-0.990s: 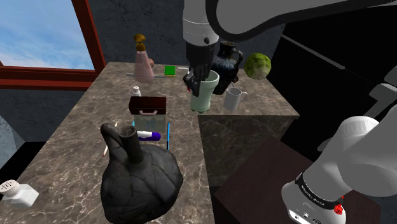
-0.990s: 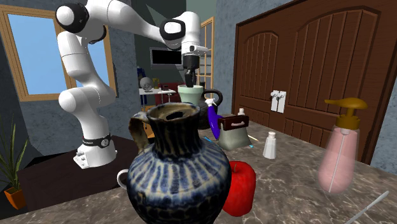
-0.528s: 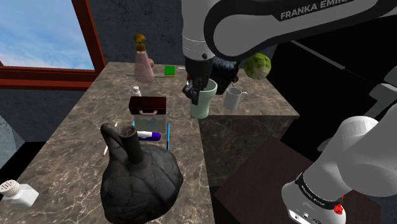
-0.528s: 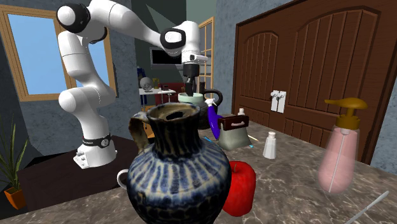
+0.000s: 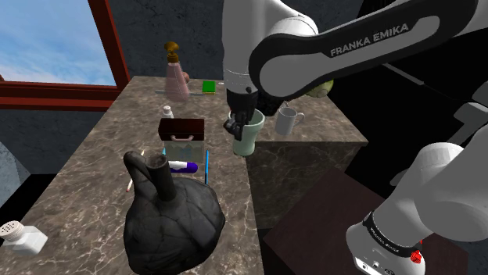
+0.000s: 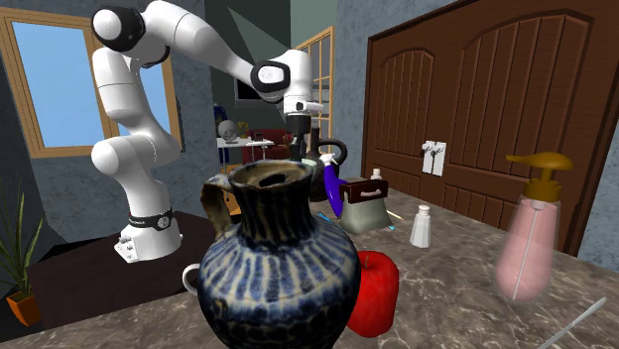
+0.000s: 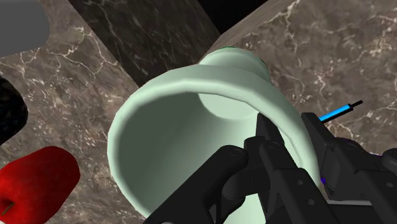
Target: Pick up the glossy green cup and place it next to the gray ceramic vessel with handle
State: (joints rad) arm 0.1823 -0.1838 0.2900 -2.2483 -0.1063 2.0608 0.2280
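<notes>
A pale green cup (image 5: 249, 136) is at the counter's edge, tipped a little; whether its base touches the marble I cannot tell. My gripper (image 5: 237, 125) is shut on its rim, one finger inside and one outside, as the wrist view shows on the cup (image 7: 184, 127) with the gripper (image 7: 286, 159) clasping its wall. The grey mug with handle (image 5: 288, 121) stands just to the shoulder view's right of the cup, a small gap between them. In the second exterior view the gripper (image 6: 297, 141) reaches down behind a big blue vase (image 6: 278, 268).
A black jug (image 5: 172, 215) stands in the foreground, a brown-topped box (image 5: 181, 139) to the cup's left, a pink dispenser (image 5: 175, 78) and a green block (image 5: 209, 87) at the back. A red apple (image 7: 35, 181) lies near the cup. The counter (image 5: 94, 168) drops off beside the cup.
The gripper has carried the cup downward and slightly toward the shoulder view's lower left, nearer the marble; the arm now covers the dark vase and most of the green ball behind.
</notes>
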